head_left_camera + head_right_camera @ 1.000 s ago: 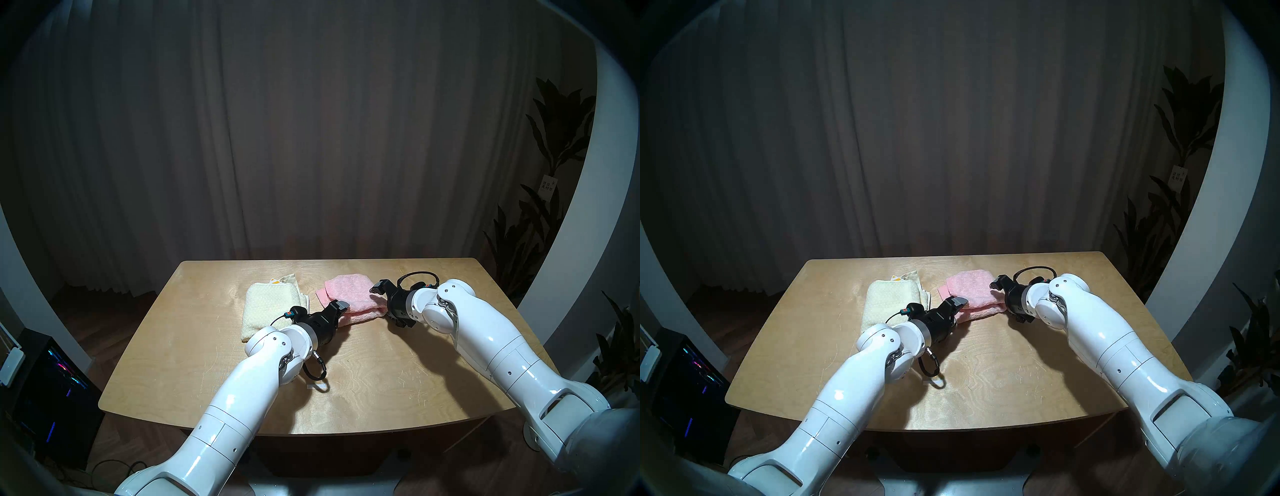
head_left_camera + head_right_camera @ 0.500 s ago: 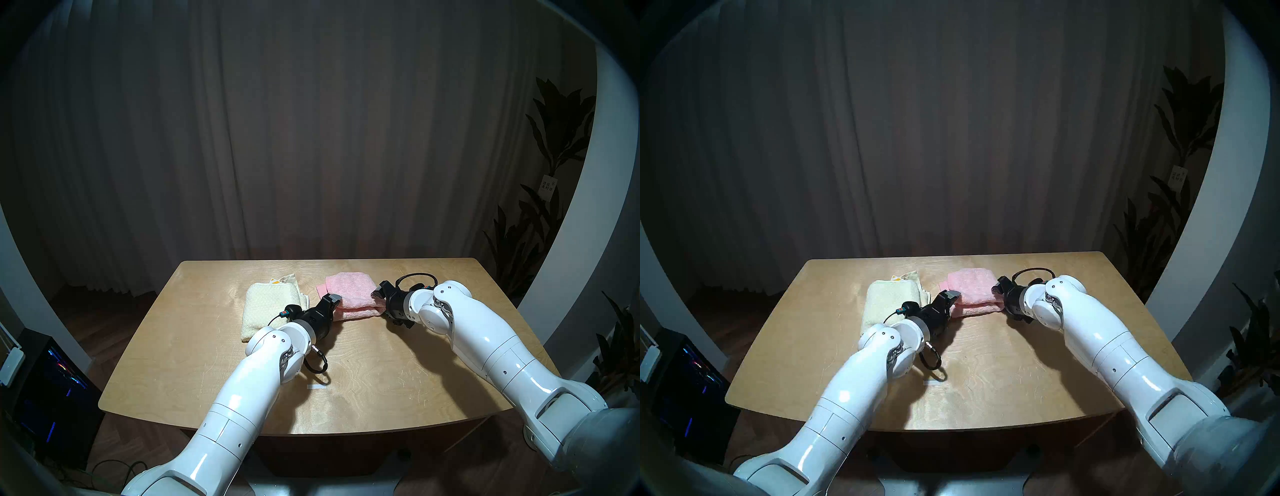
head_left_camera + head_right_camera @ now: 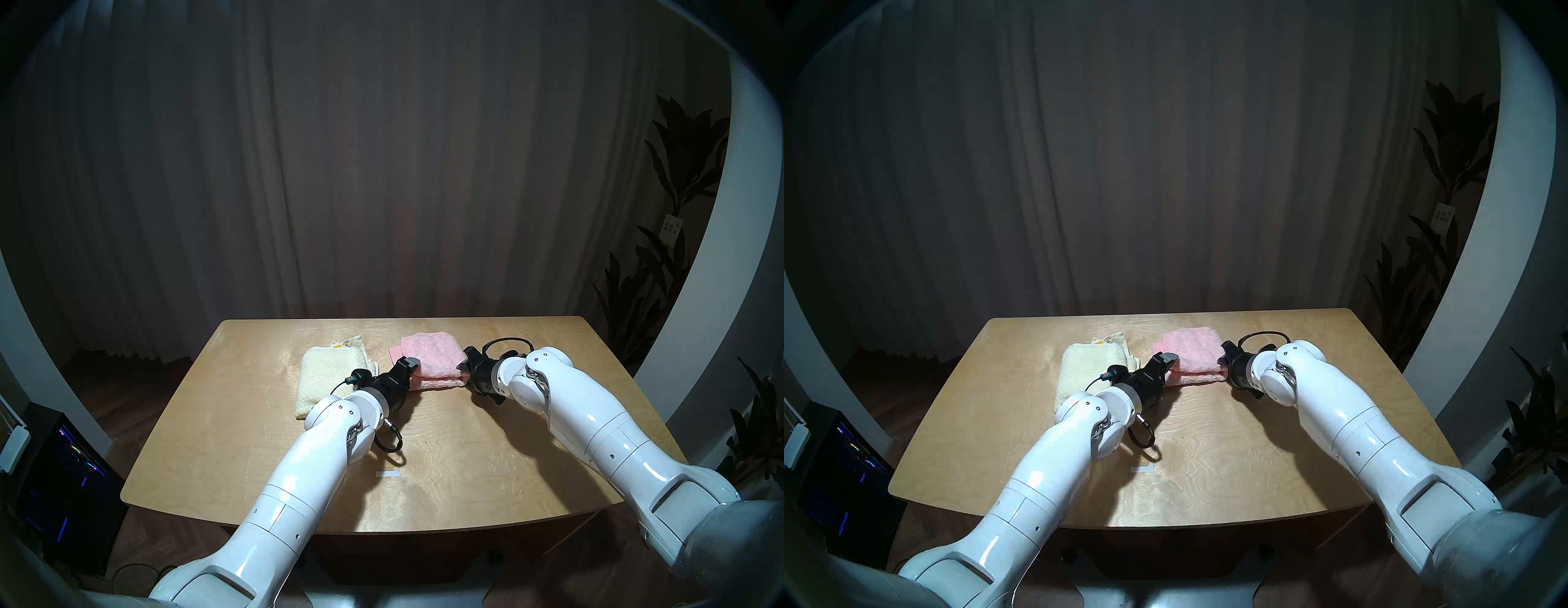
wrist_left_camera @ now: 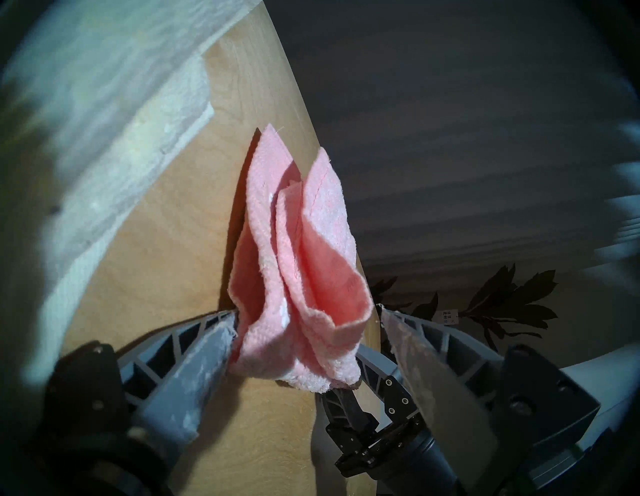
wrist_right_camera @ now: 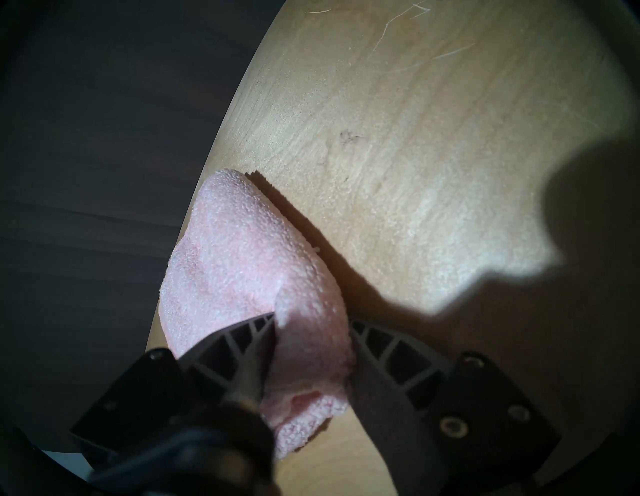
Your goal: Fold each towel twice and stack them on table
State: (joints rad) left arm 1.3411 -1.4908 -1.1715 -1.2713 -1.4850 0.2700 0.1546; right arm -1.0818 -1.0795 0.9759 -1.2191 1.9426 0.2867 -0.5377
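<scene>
Pink towel (image 3: 432,361) folded on table (image 3: 466,450), beside folded cream towel (image 3: 326,378) | left gripper (image 4: 306,322) open around its loose layers | right gripper (image 5: 313,332) seemingly pinching its other end | risk: uneven grips let layers slip, unfolding it.

Count: two towels, one pink towel (image 3: 432,361) near the table's (image 3: 466,475) far edge, one cream towel (image 3: 326,378) left of it. One white tape strip (image 3: 387,474) towards the near edge. Two grippers: left gripper (image 3: 410,370), right gripper (image 3: 463,370).
</scene>
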